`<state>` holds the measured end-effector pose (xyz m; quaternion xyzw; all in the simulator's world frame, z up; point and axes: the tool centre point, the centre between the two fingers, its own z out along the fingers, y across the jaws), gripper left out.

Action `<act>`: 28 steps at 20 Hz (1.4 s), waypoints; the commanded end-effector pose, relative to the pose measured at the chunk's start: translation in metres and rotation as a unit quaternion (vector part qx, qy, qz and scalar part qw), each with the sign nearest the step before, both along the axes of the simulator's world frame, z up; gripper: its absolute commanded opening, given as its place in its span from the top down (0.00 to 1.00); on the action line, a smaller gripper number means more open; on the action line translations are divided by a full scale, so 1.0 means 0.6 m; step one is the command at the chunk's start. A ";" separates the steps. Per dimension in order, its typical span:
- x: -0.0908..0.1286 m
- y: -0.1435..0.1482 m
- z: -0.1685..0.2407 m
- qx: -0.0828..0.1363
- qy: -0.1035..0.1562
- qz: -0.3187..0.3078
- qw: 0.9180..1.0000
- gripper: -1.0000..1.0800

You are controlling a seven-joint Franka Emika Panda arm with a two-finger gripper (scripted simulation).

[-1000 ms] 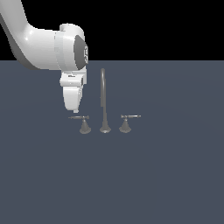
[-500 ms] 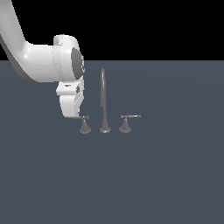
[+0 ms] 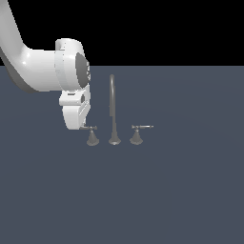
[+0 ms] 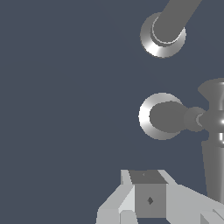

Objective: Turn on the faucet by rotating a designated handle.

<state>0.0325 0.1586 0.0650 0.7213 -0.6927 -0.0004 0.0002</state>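
Note:
The faucet [image 3: 113, 110] stands mid-scene in the exterior view: a tall gooseneck spout between two short lever handles. The handle [image 3: 91, 135] is the one on the exterior view's left, with a thin lever on a cone base. My gripper [image 3: 82, 125] hangs right at that lever's outer end, and its fingertips are hidden behind the white hand. In the wrist view the handle's base [image 4: 160, 116] and lever [image 4: 213, 144] lie just beyond a pale fingertip [image 4: 150, 197], and the spout base [image 4: 162, 36] lies farther off. Whether the jaws are open or shut does not show.
The twin handle [image 3: 137, 135] stands on the exterior view's right of the spout. All three pieces sit on a flat dark grey surface [image 3: 167, 190]. My white arm [image 3: 43, 71] comes in from the upper left of the exterior view.
My hand has moved a little down and toward the exterior view's left, closer to the lever's tip. The faucet's handles look unmoved.

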 end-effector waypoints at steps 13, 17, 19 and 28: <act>-0.048 0.010 0.006 0.000 -0.007 -0.002 1.000 1.00; -0.069 0.006 0.004 0.000 -0.005 -0.001 1.000 1.00; -0.080 0.003 0.003 0.000 -0.004 -0.001 1.000 1.00; -0.110 0.015 0.005 0.004 -0.006 0.008 1.000 1.00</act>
